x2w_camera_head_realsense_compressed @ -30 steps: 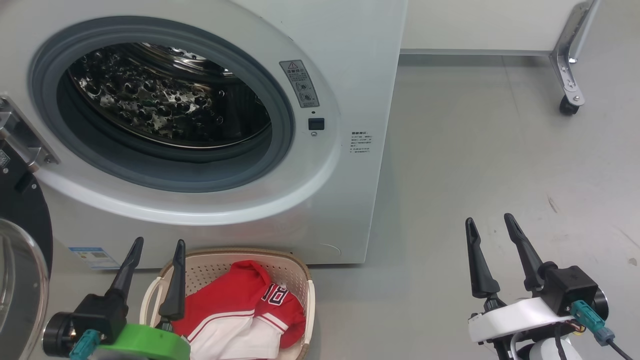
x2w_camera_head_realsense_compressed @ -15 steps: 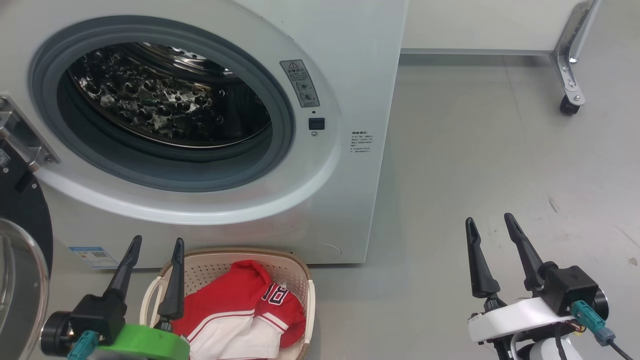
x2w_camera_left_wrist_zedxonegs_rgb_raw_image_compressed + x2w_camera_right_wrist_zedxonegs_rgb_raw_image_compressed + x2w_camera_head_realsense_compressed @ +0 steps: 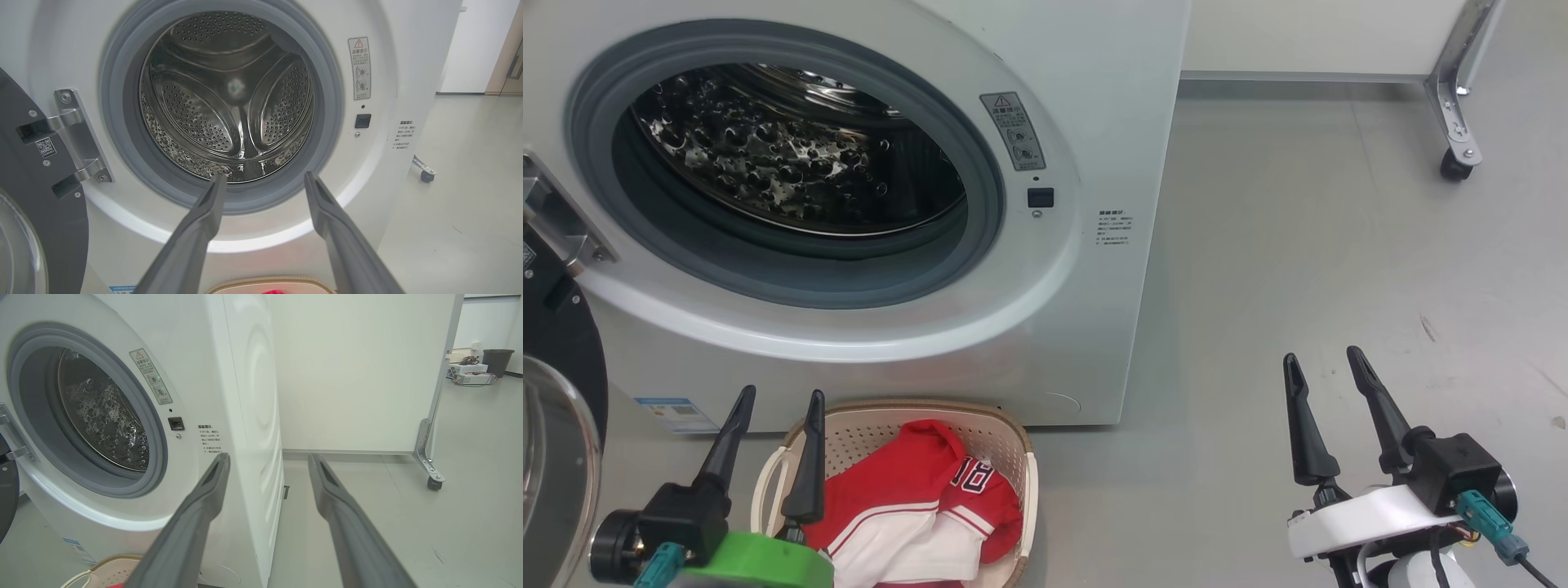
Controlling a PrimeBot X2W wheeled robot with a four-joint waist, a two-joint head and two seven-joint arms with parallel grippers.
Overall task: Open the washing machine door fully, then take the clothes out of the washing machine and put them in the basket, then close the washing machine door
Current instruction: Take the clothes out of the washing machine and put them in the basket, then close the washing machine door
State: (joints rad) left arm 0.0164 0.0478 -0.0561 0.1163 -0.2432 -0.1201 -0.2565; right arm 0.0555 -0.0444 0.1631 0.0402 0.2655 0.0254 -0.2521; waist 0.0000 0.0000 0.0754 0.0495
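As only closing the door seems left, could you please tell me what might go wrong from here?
1. The washing machine door stands open at the left, with the open left gripper in front of the opening; swinging it shut may hit that arm.
2. That gripper's fingers are well above the basket handle; moving down could snag it and spill the clothes.
3. The basket sits close under the opening; the door's lower rim might brush it.
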